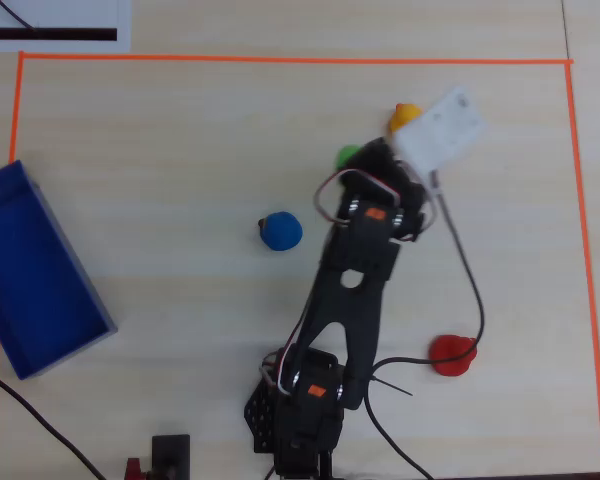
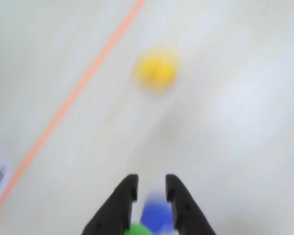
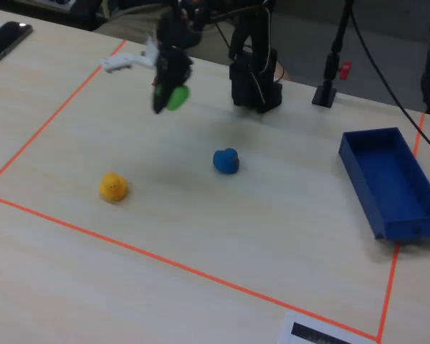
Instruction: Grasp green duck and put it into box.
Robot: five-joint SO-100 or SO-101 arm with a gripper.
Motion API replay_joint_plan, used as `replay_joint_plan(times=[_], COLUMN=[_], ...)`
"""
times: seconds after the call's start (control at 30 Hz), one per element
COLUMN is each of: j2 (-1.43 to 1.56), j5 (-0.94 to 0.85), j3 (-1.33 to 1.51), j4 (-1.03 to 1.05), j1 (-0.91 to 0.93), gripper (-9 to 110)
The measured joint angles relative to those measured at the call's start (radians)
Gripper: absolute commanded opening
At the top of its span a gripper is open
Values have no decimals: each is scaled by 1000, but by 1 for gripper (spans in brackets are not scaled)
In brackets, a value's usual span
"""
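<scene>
With the jaws clamped on the green duck and holding it above the tabletop, well apart from the box, a shallow pinch could let it slip and drop near the blue duck.

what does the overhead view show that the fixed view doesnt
Only the overhead view shows the red duck near the arm's base, beside a trailing cable. Only the fixed view shows a phone at the table's far left corner, and the green duck lifted clear of the table in the tool. Both show the yellow duck, the blue duck, the blue box and the orange tape border.
</scene>
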Motion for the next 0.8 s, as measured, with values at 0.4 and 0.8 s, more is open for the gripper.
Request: replay_joint_plan(times=[0.4,0.8], j2=[-175,-664], j5=[522,558], j3=[-221,-637], j4=[284,170], j1=[-973,-1273], gripper=[0,0])
